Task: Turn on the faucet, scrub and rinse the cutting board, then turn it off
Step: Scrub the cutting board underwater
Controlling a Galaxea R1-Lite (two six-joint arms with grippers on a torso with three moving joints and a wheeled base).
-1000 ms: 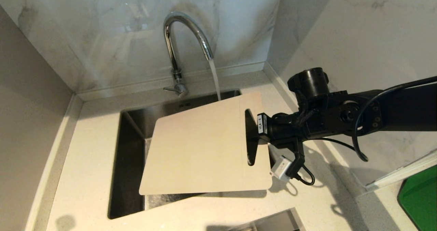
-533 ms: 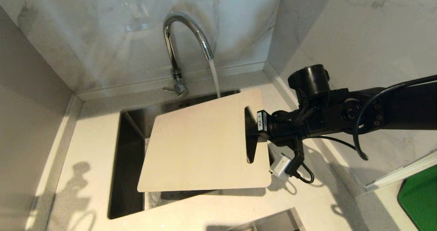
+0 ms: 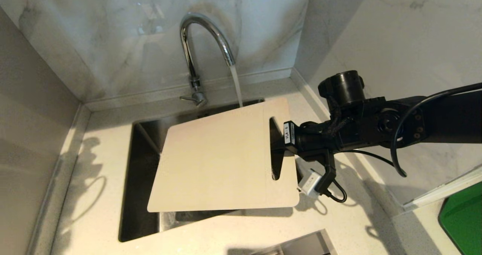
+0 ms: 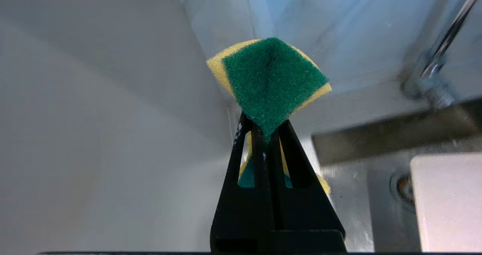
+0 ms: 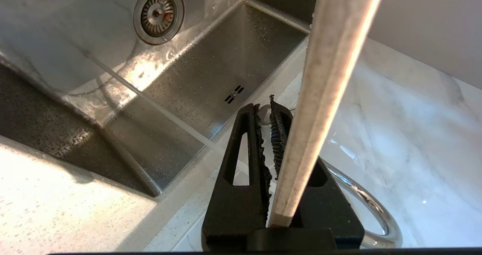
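Note:
The chrome faucet [image 3: 205, 40] is running, and a stream of water [image 3: 236, 85] falls just behind the far edge of the cutting board [image 3: 218, 161]. The beige board hangs tilted over the sink [image 3: 139, 164]. My right gripper [image 3: 280, 144] is shut on the board at its handle slot; in the right wrist view the board's edge [image 5: 331, 78] runs out from between the fingers of the right gripper [image 5: 265, 110]. My left gripper [image 4: 265, 129] is out of the head view and is shut on a green and yellow sponge [image 4: 271, 78], left of the faucet [image 4: 437, 59] and of the board [image 4: 446, 198].
The faucet's thin lever [image 3: 190, 98] sticks out to the left at its base. Marble walls close in the counter behind and on the right, and a plain grey wall on the left. A green object [image 3: 461, 221] lies at the far right. The sink's drain [image 5: 158, 14] is uncovered. An arm's shadow [image 3: 84, 172] falls on the left counter.
An arm's shadow has spread up across the left counter. The board's free left end has shifted slightly leftward. The right arm has barely moved, and the water keeps running.

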